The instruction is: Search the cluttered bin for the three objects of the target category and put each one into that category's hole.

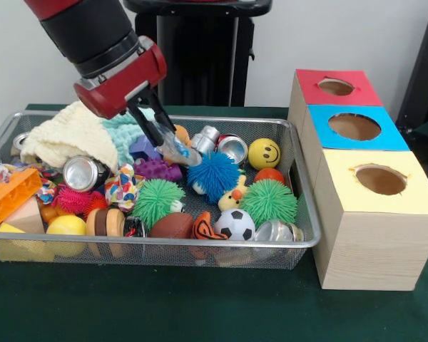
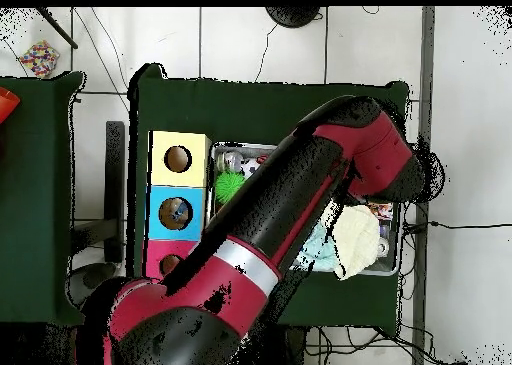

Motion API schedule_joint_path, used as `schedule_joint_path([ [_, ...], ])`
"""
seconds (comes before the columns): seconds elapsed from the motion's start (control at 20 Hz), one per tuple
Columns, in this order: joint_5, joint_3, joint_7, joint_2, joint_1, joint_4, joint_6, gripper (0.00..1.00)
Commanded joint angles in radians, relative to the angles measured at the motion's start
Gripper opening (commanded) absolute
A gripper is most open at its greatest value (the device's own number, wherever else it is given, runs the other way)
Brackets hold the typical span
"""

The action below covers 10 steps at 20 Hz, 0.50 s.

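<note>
Claw (image 1: 172,151) tips blurred amid bin (image 1: 308,214) clutter, grip unclear

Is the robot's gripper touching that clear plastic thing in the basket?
Touching. The front view shows the gripper closed around the clear plastic thing above the bin.

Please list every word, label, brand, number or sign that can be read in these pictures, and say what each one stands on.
No text can be read in either view.
Silver metal cans in the silver wire mesh bin: no legible label.
Yellow ball: a drawn smiley face only, no letters.
Orange and black patterned piece: markings too blurred to read.
Red-topped pale wooden box, blue-topped box and yellow-topped box: no markings.
</note>
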Motion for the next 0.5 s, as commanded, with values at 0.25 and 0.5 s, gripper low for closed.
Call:
schedule_joint_path([
  [0.25,0.034,0.114,-0.007,-0.023,0.032,0.009,0.069,0.00],
  [0.5,0.029,0.104,0.084,-0.079,0.038,-0.016,-0.006,0.00],
])
